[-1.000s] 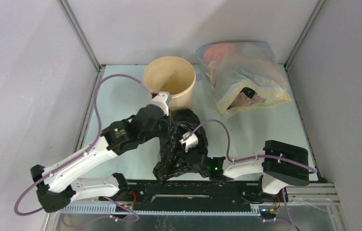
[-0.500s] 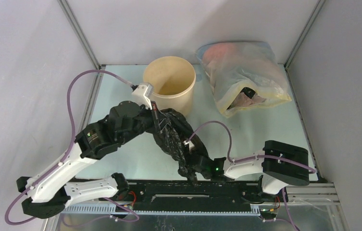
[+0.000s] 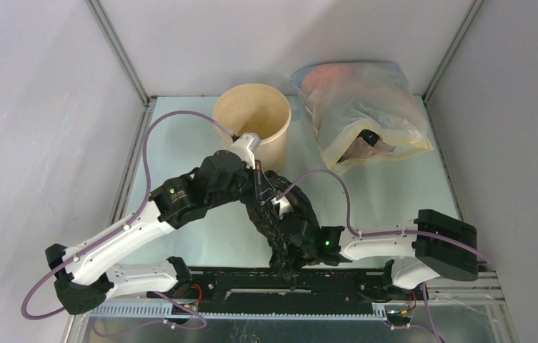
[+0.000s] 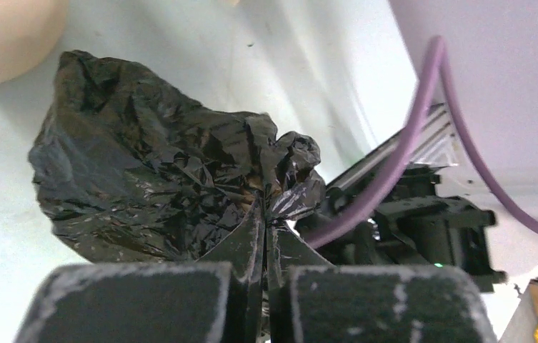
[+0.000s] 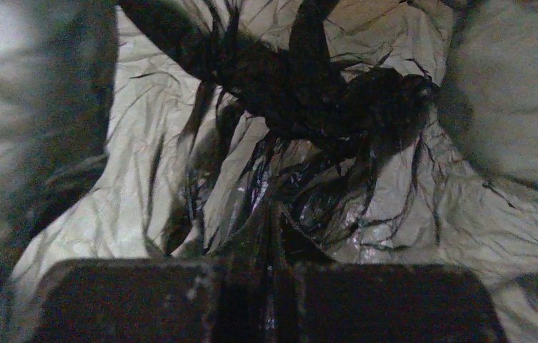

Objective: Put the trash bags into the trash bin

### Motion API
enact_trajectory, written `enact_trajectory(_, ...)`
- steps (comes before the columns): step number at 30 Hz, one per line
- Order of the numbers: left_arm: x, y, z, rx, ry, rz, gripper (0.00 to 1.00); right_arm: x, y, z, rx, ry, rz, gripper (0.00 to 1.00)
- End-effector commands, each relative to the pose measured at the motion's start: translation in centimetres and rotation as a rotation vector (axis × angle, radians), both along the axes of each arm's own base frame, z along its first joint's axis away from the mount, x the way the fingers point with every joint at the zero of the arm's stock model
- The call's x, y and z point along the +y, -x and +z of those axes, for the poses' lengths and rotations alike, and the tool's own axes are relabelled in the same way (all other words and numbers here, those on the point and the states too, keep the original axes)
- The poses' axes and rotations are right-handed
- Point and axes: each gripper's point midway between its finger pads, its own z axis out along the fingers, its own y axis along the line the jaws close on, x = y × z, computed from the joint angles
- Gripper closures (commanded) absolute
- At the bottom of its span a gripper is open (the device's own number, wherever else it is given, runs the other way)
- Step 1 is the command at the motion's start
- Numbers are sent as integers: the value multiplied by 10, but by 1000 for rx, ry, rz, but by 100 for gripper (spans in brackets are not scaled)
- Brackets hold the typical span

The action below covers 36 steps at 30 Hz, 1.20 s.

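The black crinkled trash bag [image 3: 274, 218] hangs bunched between my two grippers, above the table just in front of the tan round trash bin [image 3: 251, 120]. My left gripper [image 3: 260, 184] is shut on the bag's upper part; in the left wrist view [image 4: 266, 214] its jaws pinch a fold of the bag [image 4: 158, 179]. My right gripper [image 3: 287, 230] is shut on the bag lower down; the right wrist view [image 5: 274, 214] shows thin stretched film [image 5: 323, 107] close to the lens. The bin's edge shows in the left wrist view [image 4: 1, 32].
A large translucent whitish-yellow bag [image 3: 362, 114] with pinkish contents lies at the back right. Grey walls enclose the table on three sides. A black rail [image 3: 287, 280] runs along the near edge. Purple cables loop from both wrists.
The left gripper swung left beside the bin, then back right toward the bin's front. The right gripper stayed roughly in place. The bag is now drawn into a narrower strip.
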Motion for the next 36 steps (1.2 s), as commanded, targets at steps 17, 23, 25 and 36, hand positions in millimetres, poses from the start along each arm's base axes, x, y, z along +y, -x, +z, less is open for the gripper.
enact_trajectory(17,-31,21,58,-6,300,-117,100,32,-21,9,140,-245,87,100)
enact_trajectory(23,-43,21,45,26,309,-145,100,34,-17,44,138,-426,170,100)
enact_trajectory(25,-51,23,43,41,320,-167,100,25,-19,48,150,-454,143,100)
enact_trajectory(36,-55,33,59,9,378,-209,100,-144,-52,35,80,-270,-513,100)
